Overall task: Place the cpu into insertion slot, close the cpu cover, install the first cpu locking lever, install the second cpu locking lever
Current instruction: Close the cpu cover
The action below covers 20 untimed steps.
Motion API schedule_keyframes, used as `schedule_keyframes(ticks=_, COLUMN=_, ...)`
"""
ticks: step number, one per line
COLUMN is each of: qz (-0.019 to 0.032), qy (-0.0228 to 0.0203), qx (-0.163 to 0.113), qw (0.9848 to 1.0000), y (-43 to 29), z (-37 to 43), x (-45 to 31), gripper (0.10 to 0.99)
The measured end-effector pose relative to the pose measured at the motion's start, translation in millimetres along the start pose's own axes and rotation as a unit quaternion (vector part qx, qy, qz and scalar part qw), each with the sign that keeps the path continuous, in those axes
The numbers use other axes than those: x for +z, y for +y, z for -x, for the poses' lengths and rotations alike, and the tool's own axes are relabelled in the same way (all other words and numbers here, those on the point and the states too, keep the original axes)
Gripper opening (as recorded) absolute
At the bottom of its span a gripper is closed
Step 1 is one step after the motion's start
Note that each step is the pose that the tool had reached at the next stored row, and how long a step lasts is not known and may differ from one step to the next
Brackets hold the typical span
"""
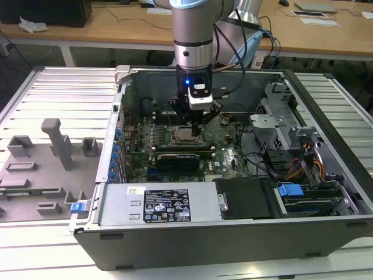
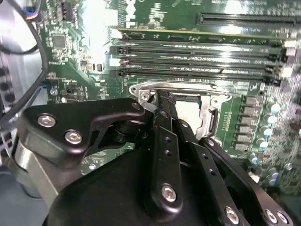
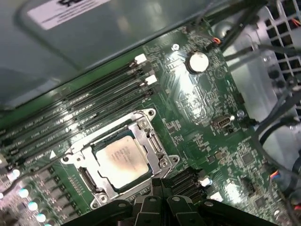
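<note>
Reaching down from above, I hang inside an open computer case [image 1: 175,245] that lies on its side on a slatted metal desk [image 1: 58,93]. Grey plastic fixtures [image 1: 55,143] stand on that desk at the exterior view's left. The green motherboard [image 1: 227,153] covers the floor of the case, and my pincer [image 1: 195,135] is low over its middle.

In both wrist views my pincer [image 3: 157,181] [image 2: 161,98] has its fingers drawn together, tips side by side. They sit right at the edge of the insertion slot [image 3: 88,178], over one of its corners rather than its centre. Whether the tips touch the metal there I cannot tell.

The long black memory slots [image 3: 94,108] run along the far side of the socket from me.

The cpu cover [image 3: 141,123] lies folded down flat on the slot, with its silvery frame ringing the window. The cpu [image 3: 123,157] is seated inside that window, pale metal top facing up, just beside my fingertips and apart from them.

A round coin cell [image 3: 198,61] sits on the board well apart from the socket.
</note>
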<state>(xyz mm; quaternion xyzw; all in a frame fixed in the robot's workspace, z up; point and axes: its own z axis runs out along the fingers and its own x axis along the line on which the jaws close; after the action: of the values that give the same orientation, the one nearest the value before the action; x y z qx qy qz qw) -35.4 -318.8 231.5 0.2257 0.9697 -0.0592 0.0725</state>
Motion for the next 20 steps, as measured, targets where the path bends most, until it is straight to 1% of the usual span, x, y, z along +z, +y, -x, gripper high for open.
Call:
schedule_keyframes(ticks=3, qz=0.0010, qy=-0.0037, qx=-0.025, qw=0.9997, y=0.0, z=0.0, x=0.0, gripper=0.106)
schedule_keyframes(ticks=6, qz=0.0023, qy=-0.0080, qx=-0.055, qw=0.9985, y=0.0, z=0.0, x=0.0, gripper=0.106)
schedule_keyframes(ticks=7, qz=0.0030, qy=-0.0099, qx=-0.068, qw=0.9976, y=0.0, z=0.0, x=-0.1, gripper=0.106)
schedule_keyframes(ticks=8, qz=0.0040, qy=-0.0122, qx=-0.085, qw=0.9963, y=0.0, z=0.0, x=0.0, gripper=0.106)
schedule_keyframes(ticks=10, qz=0.0053, qy=-0.0144, qx=-0.102, qw=0.9947, y=0.0, z=0.0, x=-0.1, gripper=0.106)
schedule_keyframes(ticks=12, qz=0.0089, qy=-0.0174, qx=-0.129, qw=0.9914, y=0.1, z=0.0, x=0.0, gripper=0.106)
schedule_keyframes(ticks=14, qz=0.0089, qy=-0.0173, qx=-0.129, qw=0.9914, y=0.0, z=0.0, x=0.0, gripper=0.106)
schedule_keyframes(ticks=16, qz=0.0116, qy=-0.0078, qx=-0.130, qw=0.9914, y=-0.1, z=0.0, x=0.0, gripper=0.106)
schedule_keyframes(ticks=17, qz=0.0152, qy=-0.0010, qx=-0.131, qw=0.9913, y=0.0, z=0.1, x=0.1, gripper=0.106)
schedule_keyframes(ticks=18, qz=0.0186, qy=0.0049, qx=-0.132, qw=0.9911, y=0.0, z=0.2, x=0.1, gripper=0.106)
schedule_keyframes(ticks=19, qz=0.0237, qy=0.0127, qx=-0.133, qw=0.9908, y=0.0, z=0.3, x=0.1, gripper=0.106)
schedule_keyframes(ticks=20, qz=0.0323, qy=0.0240, qx=-0.134, qw=0.9901, y=0.0, z=0.3, x=0.2, gripper=0.106)
